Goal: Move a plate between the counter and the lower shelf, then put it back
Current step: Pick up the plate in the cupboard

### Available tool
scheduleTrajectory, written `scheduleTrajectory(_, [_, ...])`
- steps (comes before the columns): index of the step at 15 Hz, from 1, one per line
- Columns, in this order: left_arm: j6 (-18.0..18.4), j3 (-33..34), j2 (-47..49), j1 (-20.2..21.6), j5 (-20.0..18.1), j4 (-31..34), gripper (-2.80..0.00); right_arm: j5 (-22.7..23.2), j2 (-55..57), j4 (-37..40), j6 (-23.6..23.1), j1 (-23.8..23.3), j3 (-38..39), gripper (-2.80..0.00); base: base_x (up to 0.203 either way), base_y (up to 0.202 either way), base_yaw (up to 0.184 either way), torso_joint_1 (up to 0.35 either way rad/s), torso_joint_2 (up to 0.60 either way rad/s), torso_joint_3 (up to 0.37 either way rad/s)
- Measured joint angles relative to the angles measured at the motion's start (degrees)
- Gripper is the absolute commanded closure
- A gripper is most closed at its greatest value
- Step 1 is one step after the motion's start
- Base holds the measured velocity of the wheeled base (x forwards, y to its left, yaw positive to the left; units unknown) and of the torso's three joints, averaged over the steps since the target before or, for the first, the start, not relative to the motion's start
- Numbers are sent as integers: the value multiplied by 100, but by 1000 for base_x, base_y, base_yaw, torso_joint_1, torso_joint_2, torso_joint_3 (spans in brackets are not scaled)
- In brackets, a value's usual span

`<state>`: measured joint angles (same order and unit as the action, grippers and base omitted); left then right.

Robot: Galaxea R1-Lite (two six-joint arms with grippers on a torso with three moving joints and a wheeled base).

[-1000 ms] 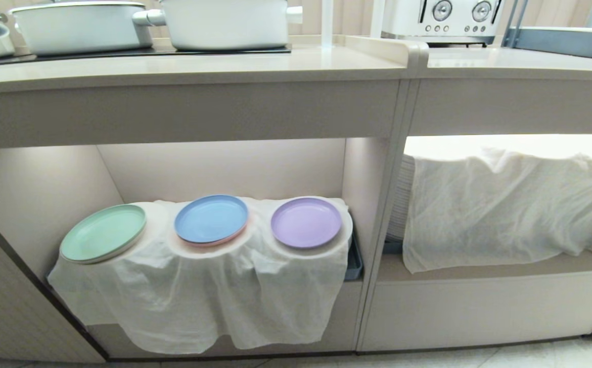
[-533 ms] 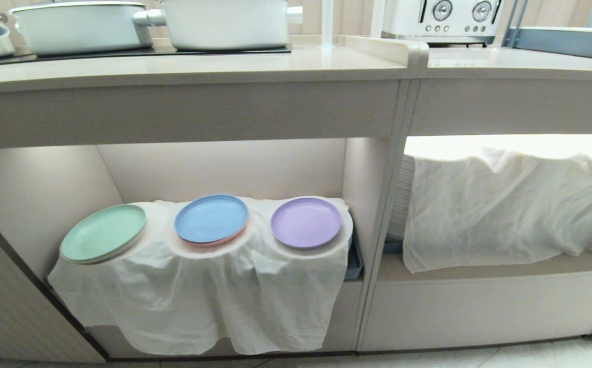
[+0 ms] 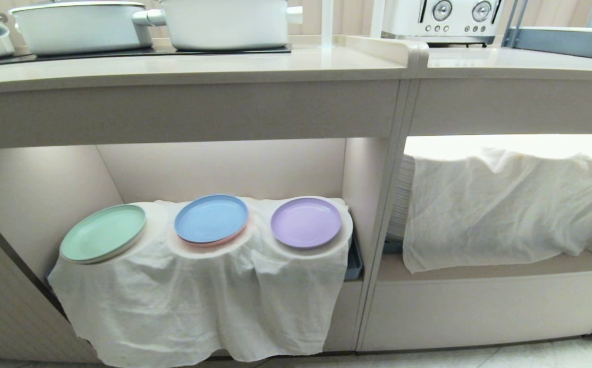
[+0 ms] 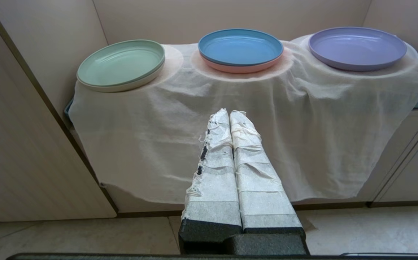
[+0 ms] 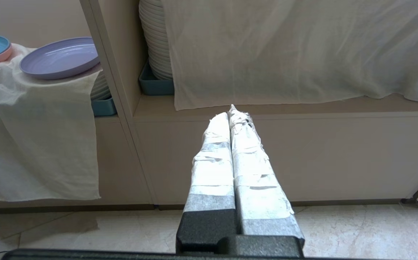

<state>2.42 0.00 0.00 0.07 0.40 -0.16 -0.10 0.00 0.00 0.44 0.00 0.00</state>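
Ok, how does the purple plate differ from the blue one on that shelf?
The purple plate is lilac and lies directly on the white cloth, rightmost; the blue plate sits in the middle, stacked on a pink plate. Both are round, low-rimmed, empty and untouched.

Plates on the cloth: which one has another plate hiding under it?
The blue plate, the middle of the three: a pink plate peeks out beneath it. The purple plate sits alone on the cloth.
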Motion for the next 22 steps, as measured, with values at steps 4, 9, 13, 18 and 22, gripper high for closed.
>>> scheduleTrajectory(4, [1, 0, 0, 0, 4, 2, 0, 0, 0, 0, -1, 0, 0, 0, 0, 0, 0, 0, 0, 0])
scheduleTrajectory(9, [0, 0, 0, 0, -2, 0, 0, 0, 0, 0, -2, 0, 0, 0, 0, 0, 0, 0, 0, 0])
scheduleTrajectory(13, [-48, 0, 0, 0, 2, 1, 0, 0, 0, 0, 0, 0, 0, 0, 0, 0, 0, 0, 0, 0])
scheduleTrajectory(18, [-119, 0, 0, 0, 1, 9, 0, 2, 0, 0, 2, 0, 0, 0, 0, 0, 0, 0, 0, 0])
scheduleTrajectory(22, [-232, 0, 0, 0, 28, 9, 0, 0, 0, 0, 0, 0, 0, 0, 0, 0, 0, 0, 0, 0])
